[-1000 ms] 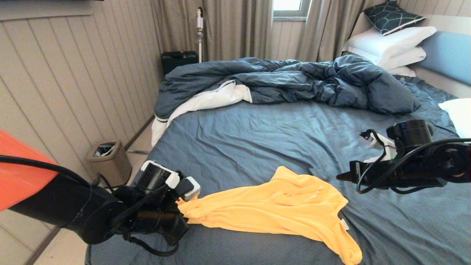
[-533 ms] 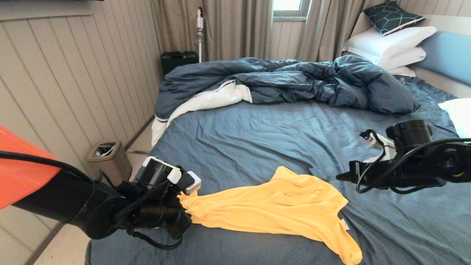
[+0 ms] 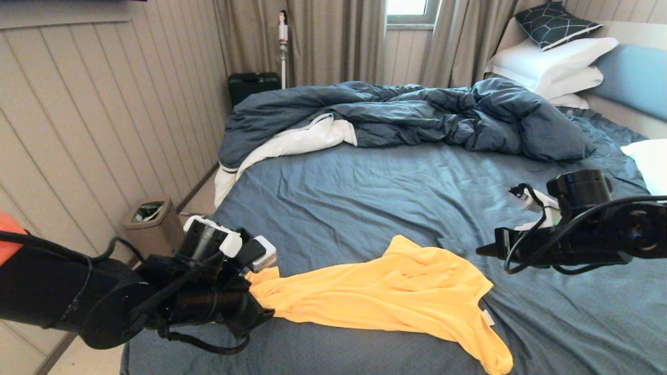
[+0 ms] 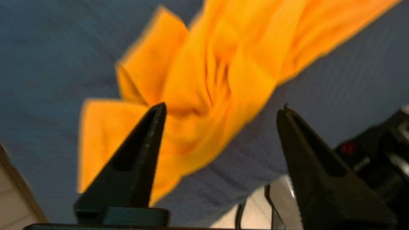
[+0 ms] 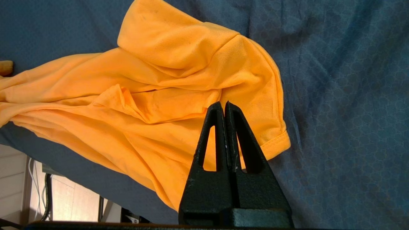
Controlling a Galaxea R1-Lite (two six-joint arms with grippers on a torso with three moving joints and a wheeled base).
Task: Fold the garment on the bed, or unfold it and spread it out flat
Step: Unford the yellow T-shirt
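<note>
A bright yellow T-shirt [image 3: 396, 291] lies crumpled in long folds near the foot edge of the bed [image 3: 375, 192], one end trailing toward that edge, its small white neck tag [image 3: 488, 317] showing on the side toward the right arm. The left gripper [image 4: 220, 110] sits at the shirt's bunched left end, its two black fingers [image 4: 140, 150] spread wide apart with gathered yellow cloth lying between and beneath them; nothing is pinched. In the head view that gripper [image 3: 258, 291] is low at the bed's left edge, touching the fabric's tip. The right gripper [image 5: 224, 107] hangs above the sheet, well clear of the shirt, its fingers pressed together on nothing; from above it [image 3: 482, 250] points toward the garment's raised sleeve end. Behind, a rumpled blue duvet [image 3: 406, 117] with its white underside turned out stretches across the mattress, white pillows [image 3: 552, 60] stacked against the light blue headboard [image 3: 633, 78]. A small waste bin [image 3: 153, 224] stands on the floor by the panelled wall.
</note>
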